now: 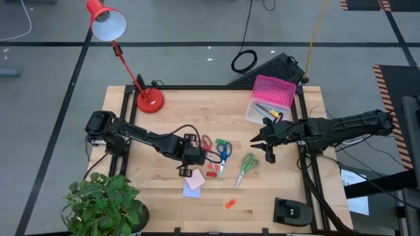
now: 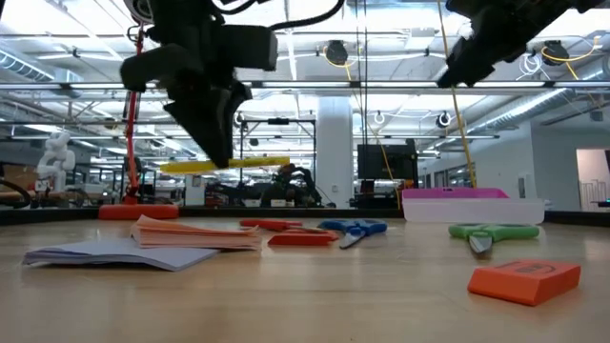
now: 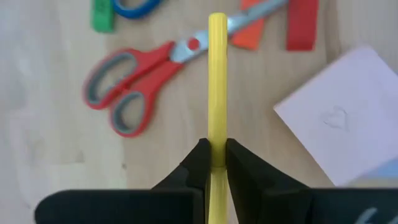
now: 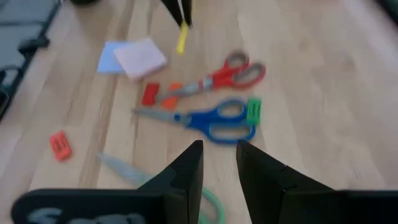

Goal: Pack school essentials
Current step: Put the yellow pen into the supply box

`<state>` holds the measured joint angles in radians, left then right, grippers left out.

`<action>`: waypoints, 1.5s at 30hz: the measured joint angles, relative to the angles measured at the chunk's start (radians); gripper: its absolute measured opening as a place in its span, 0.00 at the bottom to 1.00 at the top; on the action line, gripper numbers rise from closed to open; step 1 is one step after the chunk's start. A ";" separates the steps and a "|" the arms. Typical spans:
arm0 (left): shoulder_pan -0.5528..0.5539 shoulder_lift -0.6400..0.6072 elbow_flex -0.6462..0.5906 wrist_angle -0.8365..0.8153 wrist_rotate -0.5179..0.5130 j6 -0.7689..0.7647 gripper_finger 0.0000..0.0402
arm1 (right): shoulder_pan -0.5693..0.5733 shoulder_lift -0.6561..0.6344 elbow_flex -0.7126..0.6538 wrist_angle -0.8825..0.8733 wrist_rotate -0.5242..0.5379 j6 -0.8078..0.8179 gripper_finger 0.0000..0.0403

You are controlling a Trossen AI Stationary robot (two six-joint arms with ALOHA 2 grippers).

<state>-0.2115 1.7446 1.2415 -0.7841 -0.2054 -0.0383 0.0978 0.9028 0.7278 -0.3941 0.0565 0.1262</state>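
Note:
My left gripper hangs over the table's middle, shut on a yellow pencil above the pink and lavender sticky-note pads. On the wood beside them lie red scissors, blue scissors, green scissors and small red, green and orange erasers. My right gripper stands open above the table right of the scissors, with nothing between its fingers. My left gripper pinches the yellow pencil's shaft between its two fingers, around the middle of its length. The fingers point down from above and lie across the pencil. The pencil hangs level, lifted clear of the table.
A clear plastic box with a pink lid stands at the far right, with pens in it. A red desk lamp stands at the far left, a potted plant at the near left corner, a black device at the near right.

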 joint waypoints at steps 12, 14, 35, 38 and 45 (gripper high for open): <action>0.050 -0.046 0.028 0.159 -0.092 0.021 0.10 | 0.046 0.149 -0.058 0.414 0.182 -0.141 0.36; 0.068 -0.046 0.039 0.189 -0.093 0.025 0.10 | 0.054 0.196 -0.058 0.462 0.205 -0.163 0.38; 0.084 -0.027 0.058 0.260 -0.049 -0.014 0.10 | 0.055 0.405 -0.058 0.723 0.227 -0.179 0.41; 0.087 -0.024 0.058 0.272 -0.051 -0.012 0.10 | 0.055 0.406 -0.058 0.719 0.200 -0.179 0.39; 0.088 -0.014 0.058 0.287 -0.057 0.011 0.10 | 0.055 0.406 -0.058 0.710 0.201 -0.174 0.36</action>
<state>-0.1238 1.7303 1.2995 -0.4969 -0.2619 -0.0277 0.1524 1.3083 0.6701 0.3162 0.2573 -0.0479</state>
